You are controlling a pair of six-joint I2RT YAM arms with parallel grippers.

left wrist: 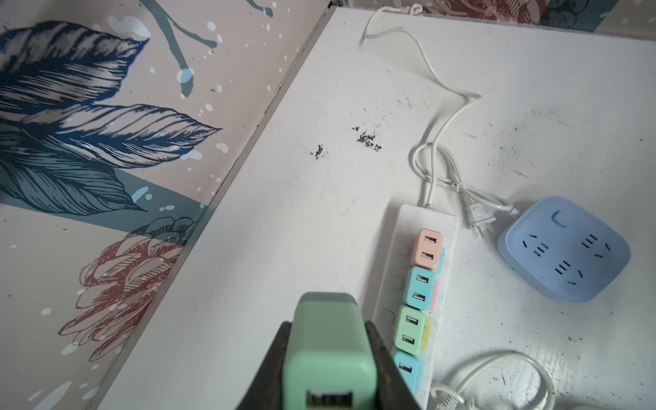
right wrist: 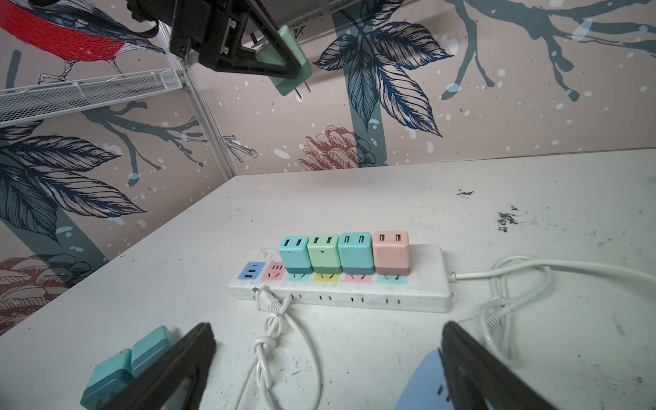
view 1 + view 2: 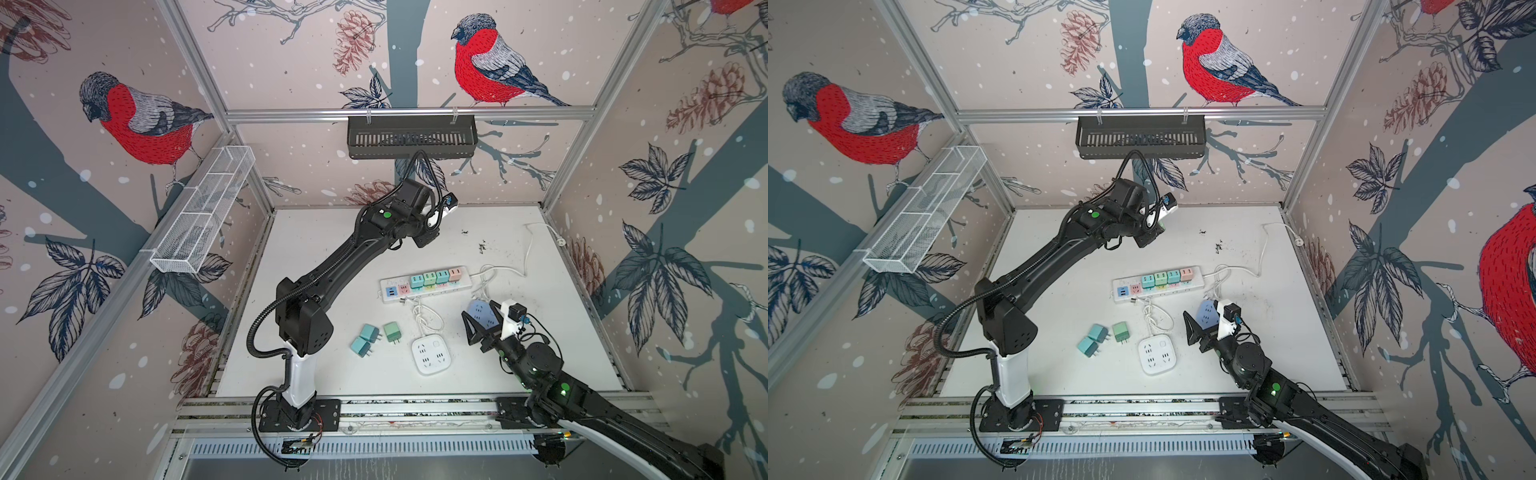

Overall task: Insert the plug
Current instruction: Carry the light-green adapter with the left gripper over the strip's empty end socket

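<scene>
My left gripper (image 1: 328, 326) is shut on a green plug (image 1: 330, 355), held high above the back of the table. From the right wrist view this plug (image 2: 289, 60) hangs in the air with its two prongs pointing down. The white power strip (image 3: 428, 284) lies mid-table with a teal, a green, a teal and a pink plug side by side in it. A pink socket (image 2: 275, 271) at its left end is free. My right gripper (image 2: 328, 332) stands open low over the table, in front of the strip, with nothing between its fingers.
Two teal plugs (image 3: 365, 338) and a green one (image 3: 391, 331) lie loose at front left. A white square socket (image 3: 431, 353) and a blue square socket (image 1: 564, 248) sit near the right gripper. White cables (image 2: 273, 340) loop in front of the strip.
</scene>
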